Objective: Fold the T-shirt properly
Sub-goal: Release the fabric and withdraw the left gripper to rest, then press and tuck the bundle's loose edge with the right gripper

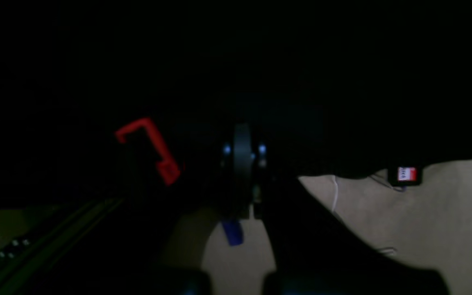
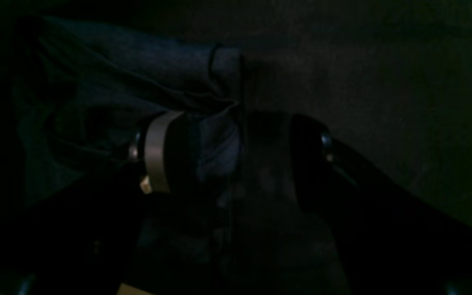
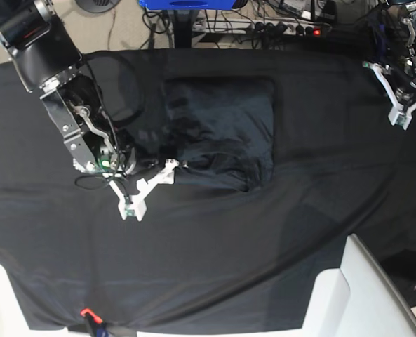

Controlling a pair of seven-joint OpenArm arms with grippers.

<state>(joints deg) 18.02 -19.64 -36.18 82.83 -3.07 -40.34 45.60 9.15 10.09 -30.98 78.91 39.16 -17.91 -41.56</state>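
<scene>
The T-shirt (image 3: 222, 130) lies on the black cloth as a rumpled dark grey block, back of centre. At its near left corner my right gripper (image 3: 151, 189) hovers open, one white finger pointing at the shirt. In the right wrist view a bluish fold of the T-shirt (image 2: 215, 143) lies between the spread fingers (image 2: 158, 151), beside the grey-padded one; the right gripper (image 2: 232, 155) clamps nothing. My left gripper (image 3: 397, 105) sits far off at the back right table edge, shut and empty. The left wrist view is very dark; the left gripper (image 1: 242, 164) shows fingers together over the table edge.
The black table covering (image 3: 264, 232) spans the whole table. A red clamp (image 3: 86, 312) (image 1: 150, 143) grips the front left edge. White furniture (image 3: 362, 295) stands at the front right. Cables and a power strip (image 3: 264, 28) lie on the floor behind the table.
</scene>
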